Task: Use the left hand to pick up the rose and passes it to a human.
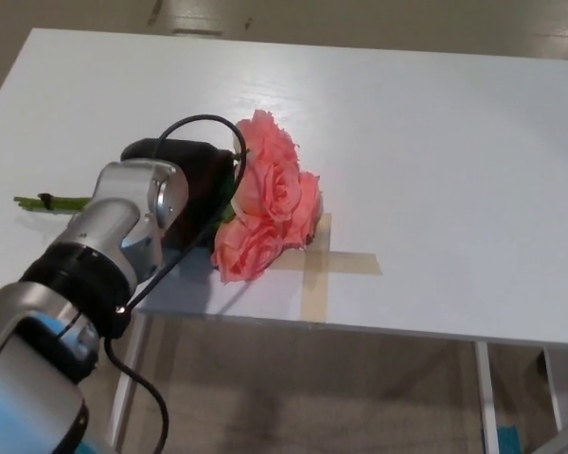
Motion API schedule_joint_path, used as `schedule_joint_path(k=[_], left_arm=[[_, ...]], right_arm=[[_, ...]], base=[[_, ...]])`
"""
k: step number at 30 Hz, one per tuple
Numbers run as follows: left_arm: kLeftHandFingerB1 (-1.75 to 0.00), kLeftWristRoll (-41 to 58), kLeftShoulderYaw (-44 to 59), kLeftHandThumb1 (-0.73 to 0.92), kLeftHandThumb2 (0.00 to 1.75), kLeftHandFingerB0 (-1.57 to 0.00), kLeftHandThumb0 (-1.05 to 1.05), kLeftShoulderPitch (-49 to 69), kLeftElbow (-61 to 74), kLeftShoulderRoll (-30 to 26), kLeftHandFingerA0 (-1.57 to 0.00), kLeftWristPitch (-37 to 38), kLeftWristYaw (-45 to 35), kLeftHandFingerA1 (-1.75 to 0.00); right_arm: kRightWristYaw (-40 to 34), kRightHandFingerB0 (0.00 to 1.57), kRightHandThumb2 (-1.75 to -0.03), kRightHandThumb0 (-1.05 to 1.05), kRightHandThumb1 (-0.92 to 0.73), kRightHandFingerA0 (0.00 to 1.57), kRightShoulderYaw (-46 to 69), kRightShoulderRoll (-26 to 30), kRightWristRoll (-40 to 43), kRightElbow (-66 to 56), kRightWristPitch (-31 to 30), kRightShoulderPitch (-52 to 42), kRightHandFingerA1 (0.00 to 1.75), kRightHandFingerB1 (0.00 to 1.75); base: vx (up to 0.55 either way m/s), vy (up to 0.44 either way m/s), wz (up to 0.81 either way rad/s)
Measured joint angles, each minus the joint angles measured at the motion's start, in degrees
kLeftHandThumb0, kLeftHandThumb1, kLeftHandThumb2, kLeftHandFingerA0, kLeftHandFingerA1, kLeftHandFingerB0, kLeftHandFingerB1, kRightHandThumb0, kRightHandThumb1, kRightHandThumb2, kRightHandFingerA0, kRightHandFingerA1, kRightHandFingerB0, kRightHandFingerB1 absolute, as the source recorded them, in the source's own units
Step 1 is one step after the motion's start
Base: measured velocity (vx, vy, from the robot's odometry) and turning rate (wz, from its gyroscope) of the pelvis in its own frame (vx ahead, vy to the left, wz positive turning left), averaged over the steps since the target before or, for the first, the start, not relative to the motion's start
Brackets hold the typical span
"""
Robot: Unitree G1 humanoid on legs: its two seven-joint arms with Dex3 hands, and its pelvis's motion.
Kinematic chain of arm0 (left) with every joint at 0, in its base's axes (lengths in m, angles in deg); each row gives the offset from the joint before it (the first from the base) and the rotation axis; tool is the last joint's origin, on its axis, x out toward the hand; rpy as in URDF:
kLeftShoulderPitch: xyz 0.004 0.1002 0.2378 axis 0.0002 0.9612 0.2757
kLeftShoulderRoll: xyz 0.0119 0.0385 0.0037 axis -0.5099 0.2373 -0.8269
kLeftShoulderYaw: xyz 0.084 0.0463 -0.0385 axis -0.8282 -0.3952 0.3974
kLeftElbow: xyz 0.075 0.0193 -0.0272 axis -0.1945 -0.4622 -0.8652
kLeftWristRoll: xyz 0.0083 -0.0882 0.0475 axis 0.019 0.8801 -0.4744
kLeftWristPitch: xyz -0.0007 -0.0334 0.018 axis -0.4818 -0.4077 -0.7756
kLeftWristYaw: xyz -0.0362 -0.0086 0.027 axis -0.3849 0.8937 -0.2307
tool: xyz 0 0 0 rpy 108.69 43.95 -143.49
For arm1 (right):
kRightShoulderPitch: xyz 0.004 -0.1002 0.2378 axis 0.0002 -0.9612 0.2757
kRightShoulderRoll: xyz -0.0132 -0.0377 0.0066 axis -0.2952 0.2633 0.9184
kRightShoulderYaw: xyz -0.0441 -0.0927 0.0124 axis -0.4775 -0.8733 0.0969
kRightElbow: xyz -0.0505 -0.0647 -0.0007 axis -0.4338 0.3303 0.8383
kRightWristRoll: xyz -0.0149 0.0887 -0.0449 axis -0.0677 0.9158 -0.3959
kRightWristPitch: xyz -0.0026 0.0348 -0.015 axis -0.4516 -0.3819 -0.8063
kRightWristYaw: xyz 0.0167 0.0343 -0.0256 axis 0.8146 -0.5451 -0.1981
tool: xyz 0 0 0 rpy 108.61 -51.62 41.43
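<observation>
- The tabletop (435,142) is smooth, white and faintly glossy.
- Matt tan paper tape (324,263) crosses it.
- The rose (265,203) has soft, matt petals.
- The left hand (185,175) is matt black; its wrist is satin silver metal.

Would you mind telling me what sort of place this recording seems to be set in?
Probably a lab or test room, not a home: a plain white table bearing a tape cross as a placement marker, a bare floor beneath, and only the roses with the robot's left hand over them.

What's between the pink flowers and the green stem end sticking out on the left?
The robot's left hand and silver wrist cover that stretch, seen in the head view.
</observation>
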Motion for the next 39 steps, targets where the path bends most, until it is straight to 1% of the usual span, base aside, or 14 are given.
schedule_joint_path(k=[1, 2, 6, 7, 12, 16, 19, 20, 27, 30, 32, 35, 37, 39], left_arm=[[-0.39, -0.01, 0.04, 0.73, 0.63, -0.54, -0.25, -0.39, -0.38, 0.17, -0.94, -0.02, -0.39, -0.55], [-0.43, -0.02, 0.1, 0.68, 0.6, -0.62, -0.25, -0.68, -0.72, 0.36, -1.11, -0.07, -0.61, -0.64], [-0.43, -0.4, 0.49, 0.68, 0.6, -0.62, -0.25, -1.99, -1.51, 1.26, -1.11, -0.17, -1.37, -0.64], [-0.4, -0.47, 0.53, 0.74, 0.62, -0.51, -0.26, -2.03, -1.59, 1.38, -0.84, -0.16, -1.49, -0.52], [-0.4, -0.85, 1.42, 0.74, 0.62, -0.51, -0.26, -0.62, -0.43, 1.01, -0.84, 1.1, 0.28, -0.52], [-0.39, -0.9, 4.2, 0.77, 0.62, -0.47, -0.27, 1.22, 1.0, 0.65, -0.83, 2.32, 2.37, -1.05], [-0.41, -0.34, 6.93, 0.77, 0.62, -0.53, -0.26, 2.63, 1.46, 0.69, -0.79, 3.64, 4.32, -1.12], [-0.42, -0.08, 7.89, 0.77, 0.63, -0.57, -0.25, 3.13, 1.67, 0.72, -0.74, 4.14, 5.04, -1.22], [-0.46, 1.55, 14.2, 0.77, 0.65, -0.66, -0.22, 8.35, 8.22, 0.75, -0.7, 8.6, 9.87, -1.39], [-0.56, 2.56, 17.07, 0.77, 0.64, -0.82, -0.22, 9.79, 13.07, 0.78, -0.66, 10.05, 11.35, -1.49], [-1.0, 2.99, 18.53, 0.77, 0.63, -0.72, -0.21, 10.22, 15.49, 0.81, -0.66, 10.6, 11.83, -1.58], [-0.87, 3.99, 21.68, 0.77, 0.63, -0.76, -0.21, 10.4, 19.79, 0.84, -0.66, 11.88, 12.76, -1.59], [-0.92, 4.62, 23.17, 0.78, 0.63, -0.78, -0.21, 10.34, 21.25, 0.85, -0.66, 12.57, 13.23, -1.59], [-1.05, 5.13, 24.39, 0.78, 0.63, -0.72, -0.21, 10.12, 22.03, 0.91, -0.66, 13.19, 13.73, -1.59]], right_arm=[[0.01, 0.47, -0.77, -0.38, -0.59, 0.6, 0.02, 0.02, 0.0, -0.01, 0.0, 0.0, 0.52, 0.48], [0.02, 0.47, -0.77, -0.39, -0.59, 0.6, 0.03, 0.04, 0.0, -0.02, 0.0, 0.01, 0.53, 0.48], [0.11, 0.47, -0.77, -0.39, -0.59, 0.6, 0.3, 0.16, 0.01, -0.03, -0.03, 0.04, 0.53, 0.48], [0.12, 0.47, -0.77, -0.39, -0.59, 0.6, 0.33, 0.17, 0.01, -0.03, -0.04, 0.06, 0.53, 0.48], [0.28, 0.47, -0.77, -0.39, -0.59, 0.6, 0.64, 0.18, 0.06, -0.04, -0.1, 0.09, 0.53, 0.48], [0.46, 0.47, -0.77, -0.38, -0.59, 0.6, 0.85, 0.19, 0.1, -0.07, -0.21, 0.15, 0.53, 0.48], [0.63, 0.47, -0.77, -0.38, -0.59, 0.6, 0.95, 0.19, 0.11, -0.09, -0.22, 0.16, 0.53, 0.48], [0.68, 0.51, -0.6, -0.31, -0.68, 0.66, 0.95, 0.2, 0.11, -0.09, -0.22, 0.16, 0.43, 0.38], [0.86, 0.51, -0.6, -0.31, -0.68, 0.66, 0.98, 0.24, 0.11, -0.15, -0.2, 0.17, 0.43, 0.38], [0.86, 0.51, -0.6, -0.31, -0.68, 0.66, 0.97, 0.24, 0.1, -0.14, -0.19, 0.15, 0.43, 0.38], [0.85, 0.51, -0.6, -0.31, -0.68, 0.66, 0.96, 0.24, 0.09, -0.13, -0.19, 0.14, 0.43, 0.38], [0.84, 0.51, -0.6, -0.31, -0.68, 0.66, 0.88, 0.24, 0.04, -0.1, -0.2, 0.14, 0.43, 0.38], [0.84, 0.47, -0.77, -0.38, -0.59, 0.6, 0.83, 0.24, 0.01, -0.1, -0.22, 0.14, 0.53, 0.48], [0.83, 0.47, -0.77, -0.38, -0.59, 0.6, 0.8, 0.24, 0.0, -0.1, -0.22, 0.14, 0.53, 0.48]], base=[[0.0, 0.0, 0.0], [0.0, 0.0, 0.0], [0.0, 0.0, 0.0], [0.0, 0.0, 0.0], [0.0, 0.0, 0.0], [0.0, 0.0, 0.0], [0.0, 0.0, 0.0], [0.0, 0.0, 0.0], [0.0, 0.0, 0.0], [0.0, 0.0, 0.0], [0.0, 0.0, 0.0], [0.0, 0.0, 0.0], [0.0, 0.0, 0.0], [0.0, 0.0, 0.0]])
